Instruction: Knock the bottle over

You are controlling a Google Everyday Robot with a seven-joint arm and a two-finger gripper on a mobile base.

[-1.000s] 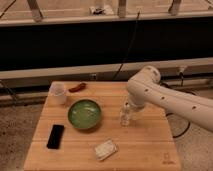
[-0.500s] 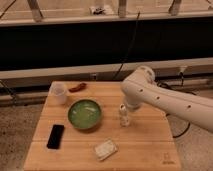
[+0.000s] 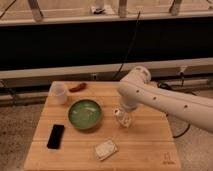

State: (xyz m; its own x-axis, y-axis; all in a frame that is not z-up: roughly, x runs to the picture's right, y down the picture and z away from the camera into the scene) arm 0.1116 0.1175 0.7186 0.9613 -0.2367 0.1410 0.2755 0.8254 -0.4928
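Observation:
My gripper is above the wooden table [image 3: 150, 145], just right of the green bowl [image 3: 85, 114]. It looks tilted slightly to the left. My white arm reaches in from the right and bends down over the table. My gripper [image 3: 125, 109] is in view below the wrist, well above the table.
A white translucent cup [image 3: 60, 93] and a reddish-brown item [image 3: 77, 87] sit at the table's back left. A black phone [image 3: 55, 136] lies at the front left and a white packet [image 3: 106, 149] at the front middle. A dark wall runs behind.
My arm has swung a little to the left. My gripper has shifted slightly left and closed.

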